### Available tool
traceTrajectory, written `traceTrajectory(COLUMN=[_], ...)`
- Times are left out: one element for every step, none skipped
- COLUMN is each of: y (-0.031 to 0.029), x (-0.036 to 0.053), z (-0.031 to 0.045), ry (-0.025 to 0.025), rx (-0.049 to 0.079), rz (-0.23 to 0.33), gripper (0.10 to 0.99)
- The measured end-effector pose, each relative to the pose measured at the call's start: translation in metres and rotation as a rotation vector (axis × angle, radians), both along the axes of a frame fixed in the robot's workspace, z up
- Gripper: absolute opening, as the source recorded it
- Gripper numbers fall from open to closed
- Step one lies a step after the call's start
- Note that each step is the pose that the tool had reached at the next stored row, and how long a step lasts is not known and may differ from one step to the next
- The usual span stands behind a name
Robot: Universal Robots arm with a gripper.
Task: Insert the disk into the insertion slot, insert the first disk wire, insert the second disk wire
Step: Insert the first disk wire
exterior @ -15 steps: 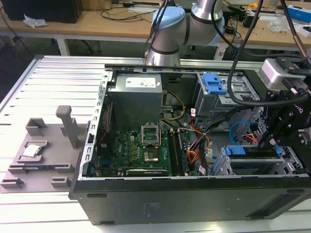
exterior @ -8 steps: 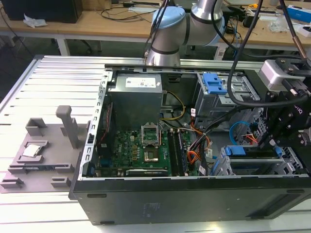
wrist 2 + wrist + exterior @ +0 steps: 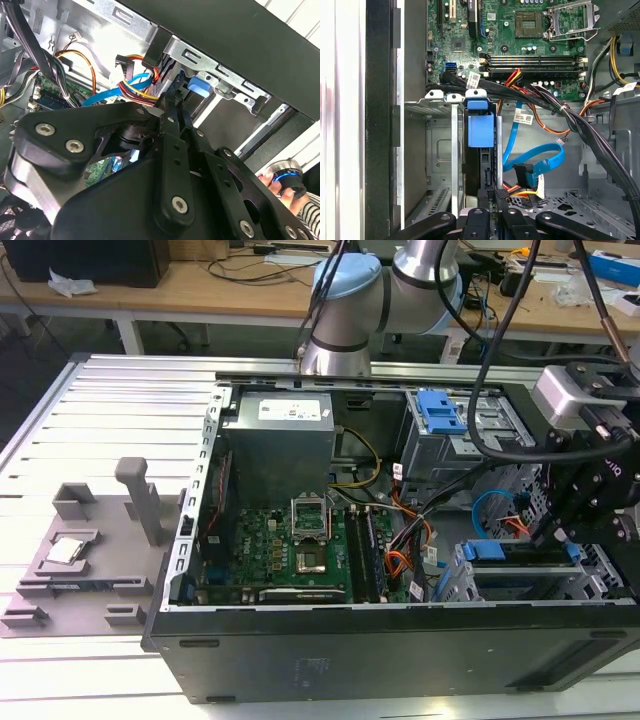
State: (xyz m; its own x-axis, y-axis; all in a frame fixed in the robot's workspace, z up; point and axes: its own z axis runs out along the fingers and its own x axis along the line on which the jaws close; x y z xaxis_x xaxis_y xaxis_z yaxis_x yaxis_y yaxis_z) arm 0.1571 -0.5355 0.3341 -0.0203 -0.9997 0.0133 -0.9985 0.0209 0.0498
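Underneath everything, a ribbed metal counter (image 3: 120, 400). On it, side panel off and insides upward, a black computer case (image 3: 350, 665). Behind the case, a silver-and-blue arm (image 3: 350, 310), bending round toward the exterior view's right. Inside the case, at the back, a grey power supply (image 3: 275, 455); in front of that, a green motherboard (image 3: 270, 555). On the counter at the exterior view's left, just beside the case, a grey fixture (image 3: 90, 550) with a small chip (image 3: 65, 551) (square, silvery) resting on it.

In the case's near corner at the exterior view's right, the perforated grey slot (image 3: 437, 150). Seated in that slot, edge-on in the first wrist view, the disk (image 3: 481, 131), blue carrier tab toward the motherboard.

At the disk's opposite end, the black claw (image 3: 493, 196), fingers drawn together with nothing visible between them. Tips touching the disk or just short of it (cannot tell which).

Beside the slot, on the case floor, a blue cable (image 3: 540, 160) in a loose loop, its black plug (image 3: 522, 172) free and apart from the disk. Close by, a bundle of red, yellow and orange wires (image 3: 520, 191), one end hidden behind the claw.

In the second wrist view, beyond the case wall, a hand (image 3: 277, 189) on a round knob (image 3: 289, 176) with a blue ring, striped sleeve at the wrist.
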Motion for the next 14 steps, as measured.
traceTrajectory(y=[0.0001, 0.0, 0.0, -0.0001, -0.0001, 0.0, 0.0004, 0.0016, 0.0028, 0.0035, 0.0044, 0.0055, 0.0059, 0.0061], x=[-0.0001, -0.0001, -0.0001, 0.0, 0.0, 0.0, 0.0, 0.0, 0.0, 0.0, 0.0, 0.0, 0.0, 0.0], z=[-0.0013, -0.0014, -0.0004, 0.0006, 0.0054, 0.0104, 0.018, 0.0235, 0.0286, 0.0314, 0.0347, 0.0416, 0.0461, 0.0501], ry=[0.0005, 0.0001, -0.0001, -0.0002, -0.0002, -0.0002, -0.0002, -0.0002, -0.0002, -0.0002, -0.0002, -0.0001, -0.0002, -0.0002], rx=[0.003, 0.003, 0.0, 0.0, 0.0, 0.0, 0.0, 0.0, 0.0, 0.0, 0.0, 0.0, 0.0, 0.0], rz=[0.0, 0.0, 0.0, 0.0, 0.0, 0.0, 0.0, 0.0, 0.0, 0.0, 0.0, 0.0, 0.0, 0.0], gripper=[0.173, 0.173, 0.235, 0.235, 0.235, 0.235, 0.235, 0.235, 0.224, 0.224, 0.157, 0.106, 0.106, 0.106])
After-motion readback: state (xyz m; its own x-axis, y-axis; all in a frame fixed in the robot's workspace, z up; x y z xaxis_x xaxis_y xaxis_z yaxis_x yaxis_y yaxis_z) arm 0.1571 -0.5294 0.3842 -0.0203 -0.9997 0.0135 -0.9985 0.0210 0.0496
